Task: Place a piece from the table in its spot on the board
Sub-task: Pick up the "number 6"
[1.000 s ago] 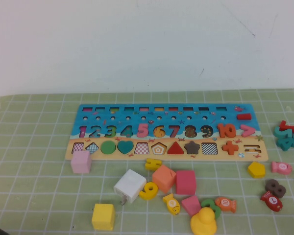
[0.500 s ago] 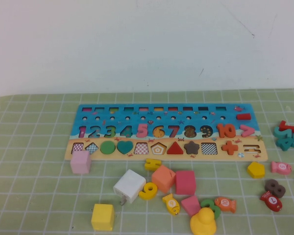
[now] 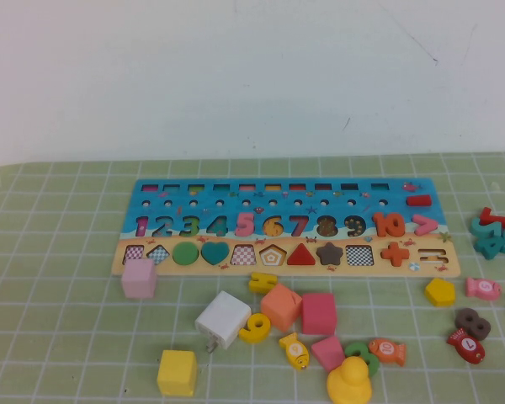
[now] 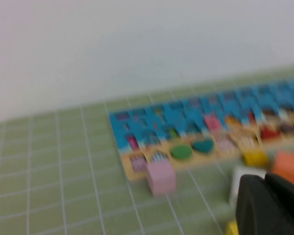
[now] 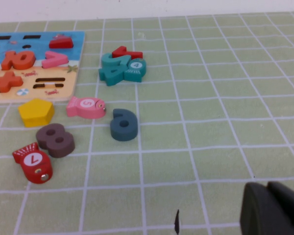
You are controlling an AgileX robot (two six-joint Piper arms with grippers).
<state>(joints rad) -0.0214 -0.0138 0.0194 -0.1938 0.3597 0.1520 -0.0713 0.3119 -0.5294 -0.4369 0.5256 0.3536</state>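
The yellow pentagon (image 5: 36, 111) lies near the desk's right edge, well apart from the right gripper (image 5: 274, 209) and left gripper (image 4: 269, 205), both of which are closed.

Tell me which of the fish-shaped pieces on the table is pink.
The pink fish, marked 5, beside the yellow pentagon near the board's right end; the others are red, orange and yellow.

Matt painted wooden board (image 3: 286, 225)
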